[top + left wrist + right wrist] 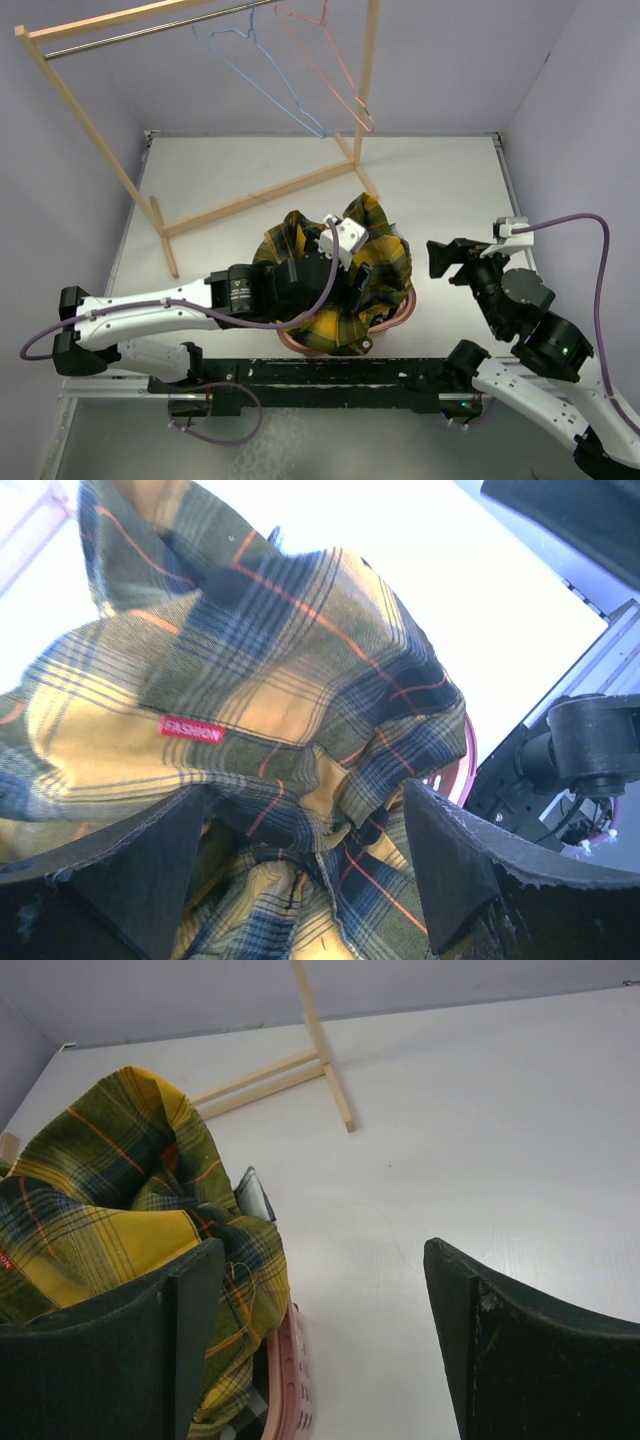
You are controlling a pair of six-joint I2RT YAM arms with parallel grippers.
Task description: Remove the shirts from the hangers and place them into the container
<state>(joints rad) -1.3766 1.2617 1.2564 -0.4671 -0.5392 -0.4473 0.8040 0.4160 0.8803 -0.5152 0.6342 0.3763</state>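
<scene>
Here we go, and the yellow shirt [345, 285] is heaped in the pink basket [402, 318] at the near middle of the tabletop [440, 180], soft plaid cloth of mustard and dark green, crossed with thin orange lines, bunched in deep folds and spilling over the rim. In the left wrist view the weave shows close up, with a small red label [190, 730] sewn on the fabric and a sliver of glossy pink rim peeking out at the right. The left pincer [305, 880] sits right over that heap, its two dark wedge-shaped fingers [150, 870] spread wide, cloth lying loose below and between them, nothing pinched. Off to the right, the right pincer [320, 1350] hovers above smooth white tabletop just beside the basket, jaws wide apart as well, holding nothing; from there the basket's slotted plastic wall shows under the draped plaid hem. At the back stands the wooden rack [250, 200], pale square sticks with a metal rod [130, 35] across the top, and from that rod hang the light blue hanger [255, 75] and the pink hanger [335, 70], thin wire triangles side by side, well apart from the basket.
</scene>
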